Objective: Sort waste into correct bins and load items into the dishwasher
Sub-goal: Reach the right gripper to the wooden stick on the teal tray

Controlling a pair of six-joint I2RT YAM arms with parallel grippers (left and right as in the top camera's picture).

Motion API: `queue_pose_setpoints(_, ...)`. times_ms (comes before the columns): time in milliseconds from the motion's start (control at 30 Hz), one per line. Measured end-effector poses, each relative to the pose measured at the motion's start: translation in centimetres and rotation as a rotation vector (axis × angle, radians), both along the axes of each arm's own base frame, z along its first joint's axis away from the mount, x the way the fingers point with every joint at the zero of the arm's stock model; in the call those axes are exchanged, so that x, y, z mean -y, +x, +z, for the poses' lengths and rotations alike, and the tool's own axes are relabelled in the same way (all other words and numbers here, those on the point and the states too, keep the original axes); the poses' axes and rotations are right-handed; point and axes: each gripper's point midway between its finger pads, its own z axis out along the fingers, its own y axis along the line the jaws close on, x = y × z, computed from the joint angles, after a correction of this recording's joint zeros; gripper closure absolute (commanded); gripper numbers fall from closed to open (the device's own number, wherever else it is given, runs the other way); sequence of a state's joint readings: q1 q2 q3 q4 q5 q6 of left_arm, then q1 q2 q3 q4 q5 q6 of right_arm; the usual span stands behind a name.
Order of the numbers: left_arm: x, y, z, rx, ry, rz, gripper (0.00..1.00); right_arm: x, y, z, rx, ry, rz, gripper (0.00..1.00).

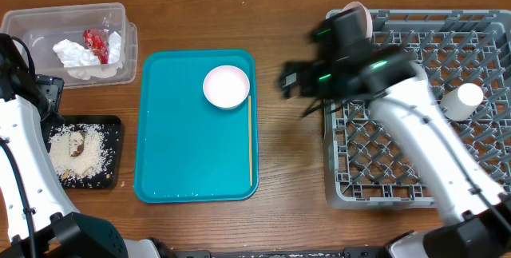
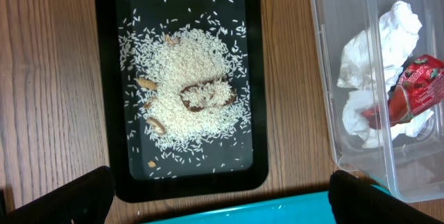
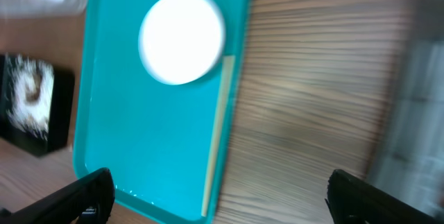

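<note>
1. My right gripper point(image 3: 220, 195) is spread wide and empty, facing the bowl point(image 3: 182, 37) upper-centre on the teal tray point(image 3: 139, 148). Probably next for the rack point(image 1: 375, 162).
2. My left gripper point(image 2: 220, 195) is wide open too and empty, over the rice point(image 2: 194, 78) in the black tray point(image 2: 104, 78).

No writing can be read here. The red wrapper point(image 2: 416, 89), lying against the crumpled napkins point(image 2: 374, 50) inside the clear tub point(image 2: 320, 78), carries some white lettering on its shiny face. In the left wrist view the print is creased and too small to make out as words. From overhead the same wrapper shows only as a red patch with no legible marks.
</note>
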State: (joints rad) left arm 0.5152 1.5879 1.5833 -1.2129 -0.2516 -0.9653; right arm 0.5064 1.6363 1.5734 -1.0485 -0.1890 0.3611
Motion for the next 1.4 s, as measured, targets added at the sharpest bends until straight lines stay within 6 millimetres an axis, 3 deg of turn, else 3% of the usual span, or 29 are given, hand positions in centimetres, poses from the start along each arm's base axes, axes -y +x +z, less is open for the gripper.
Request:
queue_pose_setpoints(100,0.0,0.0,0.0,0.000,0.000,0.000,0.00,-4.8,-1.0,-1.5,0.038,-0.037,0.064,0.04)
queue_pose_setpoints(200,0.0,0.0,0.0,0.000,0.000,0.000,0.00,-8.9,-2.3,-4.7,0.030,-0.081,0.130,0.21)
queue_pose_setpoints(300,0.0,0.0,0.0,0.000,0.000,0.000,0.00,-11.4,-3.6,-8.4,-0.006,-0.133,0.175,0.35)
queue_pose_setpoints(367,0.0,0.0,0.0,0.000,0.000,0.000,0.00,-12.0,-4.2,-10.4,-0.031,-0.169,0.186,0.39)
queue_pose_setpoints(533,0.0,0.0,0.0,0.000,0.000,0.000,0.00,-11.9,-4.5,-14.4,-0.095,-0.243,0.156,0.43)
queue_pose_setpoints(700,0.0,0.0,0.0,0.000,0.000,0.000,0.00,-11.2,-4.5,-16.8,-0.130,-0.293,0.127,0.43)
queue_pose_setpoints(900,0.0,0.0,0.0,0.000,0.000,0.000,0.00,-10.3,-4.6,-18.2,-0.154,-0.348,0.098,0.43)
queue_pose_setpoints(1400,0.0,0.0,0.0,0.000,0.000,0.000,0.00,-10.5,-4.5,-20.2,-0.139,-0.315,0.070,0.45)
